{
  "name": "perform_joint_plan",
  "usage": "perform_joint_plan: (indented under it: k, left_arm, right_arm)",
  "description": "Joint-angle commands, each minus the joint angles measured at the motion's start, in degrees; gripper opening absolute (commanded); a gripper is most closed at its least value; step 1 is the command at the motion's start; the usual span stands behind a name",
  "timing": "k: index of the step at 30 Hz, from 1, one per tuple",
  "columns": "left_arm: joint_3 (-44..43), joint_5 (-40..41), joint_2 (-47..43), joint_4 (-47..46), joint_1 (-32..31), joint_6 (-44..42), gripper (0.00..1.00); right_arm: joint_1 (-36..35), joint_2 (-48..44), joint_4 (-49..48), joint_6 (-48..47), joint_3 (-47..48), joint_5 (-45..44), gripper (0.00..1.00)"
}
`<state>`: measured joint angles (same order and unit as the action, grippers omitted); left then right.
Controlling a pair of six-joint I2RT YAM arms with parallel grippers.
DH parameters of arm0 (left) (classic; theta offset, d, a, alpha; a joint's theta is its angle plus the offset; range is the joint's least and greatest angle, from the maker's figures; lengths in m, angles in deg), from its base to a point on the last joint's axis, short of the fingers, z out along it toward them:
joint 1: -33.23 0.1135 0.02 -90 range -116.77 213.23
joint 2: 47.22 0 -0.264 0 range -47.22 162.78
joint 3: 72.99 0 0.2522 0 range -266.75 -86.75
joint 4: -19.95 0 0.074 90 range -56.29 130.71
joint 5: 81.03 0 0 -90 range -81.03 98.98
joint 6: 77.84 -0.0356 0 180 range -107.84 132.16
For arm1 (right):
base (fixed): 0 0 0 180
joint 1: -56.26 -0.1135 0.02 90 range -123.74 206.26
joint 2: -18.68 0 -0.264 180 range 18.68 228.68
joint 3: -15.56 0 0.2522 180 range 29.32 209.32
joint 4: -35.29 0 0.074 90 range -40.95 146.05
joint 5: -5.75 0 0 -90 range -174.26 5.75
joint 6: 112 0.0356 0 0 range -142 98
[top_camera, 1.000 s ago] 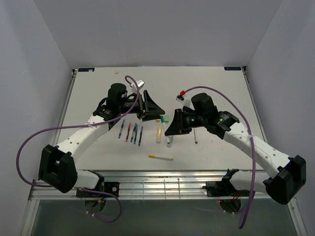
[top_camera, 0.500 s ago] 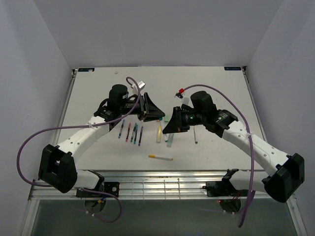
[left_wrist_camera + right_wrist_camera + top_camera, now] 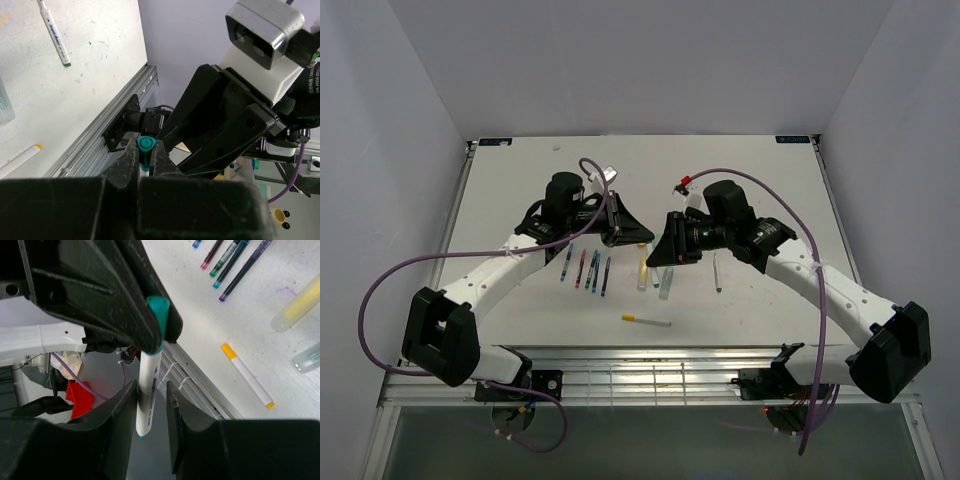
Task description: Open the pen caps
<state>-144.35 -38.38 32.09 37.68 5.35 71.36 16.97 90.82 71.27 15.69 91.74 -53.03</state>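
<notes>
The white tabletop [image 3: 520, 190] carries the left arm [image 3: 490, 275] and the right arm [image 3: 820, 280], whose jaws meet tip to tip above it. Beneath the left jaws lies a row of slim dark pens [image 3: 588, 270]. Under the meeting point lie a yellow highlighter [image 3: 643, 272] and a pale highlighter [image 3: 666, 283]. A white pen with yellow ends [image 3: 647, 321] lies nearer the bases. The held white pen [image 3: 146, 390] stands between the right jaws, which are slightly parted, with a sliver of gap on one side. Its green cap [image 3: 158, 307] is pinched in the closed left jaws.
</notes>
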Motion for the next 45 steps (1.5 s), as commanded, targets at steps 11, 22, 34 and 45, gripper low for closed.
perform_joint_plan:
  k: [11,22,34,45]
  left_arm:
    - [-3.0,-0.6,0.5,2.3,-0.4,1.4,0.00]
    - [-22.3,19.9,10.5,25.1,2.9,5.6,0.00]
    - [-19.6,12.1,8.9,19.9,2.6,-4.9,0.00]
    - [-20.0,11.1,8.7,25.8,-5.3,-14.1,0.00]
  right_arm:
    - [0.3,3.5,-3.2,-1.3,3.1,0.1,0.08]
    - [-11.3,4.5,31.4,-12.1,12.7,-49.5,0.08]
    - [13.6,-2.6,22.1,-18.7,-3.1,-26.0,0.08]
    - [20.7,10.5,15.1,-23.7,-4.7,-27.6,0.08]
